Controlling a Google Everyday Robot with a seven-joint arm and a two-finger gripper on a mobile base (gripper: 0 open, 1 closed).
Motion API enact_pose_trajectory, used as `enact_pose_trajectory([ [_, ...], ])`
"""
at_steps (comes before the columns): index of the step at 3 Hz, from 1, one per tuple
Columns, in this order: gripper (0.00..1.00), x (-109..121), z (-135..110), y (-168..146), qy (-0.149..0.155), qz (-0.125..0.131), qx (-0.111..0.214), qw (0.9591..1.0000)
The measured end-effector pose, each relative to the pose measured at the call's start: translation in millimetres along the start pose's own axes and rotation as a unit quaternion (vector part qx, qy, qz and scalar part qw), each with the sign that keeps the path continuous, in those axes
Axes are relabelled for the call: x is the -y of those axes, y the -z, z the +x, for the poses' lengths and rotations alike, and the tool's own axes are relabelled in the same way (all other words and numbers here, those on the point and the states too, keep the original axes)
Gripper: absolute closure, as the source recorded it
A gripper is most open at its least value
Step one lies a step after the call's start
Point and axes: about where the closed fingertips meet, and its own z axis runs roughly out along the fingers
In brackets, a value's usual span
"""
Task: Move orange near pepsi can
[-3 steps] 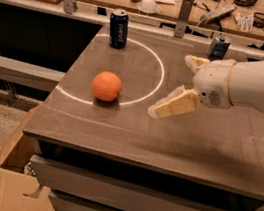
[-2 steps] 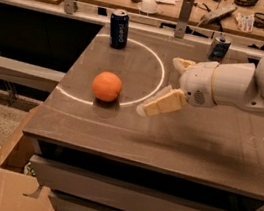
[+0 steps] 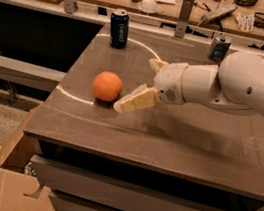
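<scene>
The orange sits on the grey-brown table, left of centre. The pepsi can, dark navy with white lettering, stands upright at the table's back left, well behind the orange. My gripper is just right of the orange, low over the table, with its cream fingers spread open and nothing in them. The near finger has its tip almost at the orange's right side; I cannot tell whether it touches. The white arm reaches in from the right.
A slimmer silver-and-blue can stands at the table's back right. Behind the table is a rail with metal posts and a cluttered wooden desk. A cardboard box sits on the floor at the lower left.
My gripper has moved left across the table toward the orange and now sits right beside it. The orange and both cans have not moved.
</scene>
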Motion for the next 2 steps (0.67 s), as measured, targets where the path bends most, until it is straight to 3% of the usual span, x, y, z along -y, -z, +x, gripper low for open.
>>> enact_pose_trajectory([
  [1,0.00,-3,-4,-23,-0.003,-0.013,0.009,0.9999],
  [2,0.18,-12,-7,-44,-0.004,-0.033,0.012,0.9994],
])
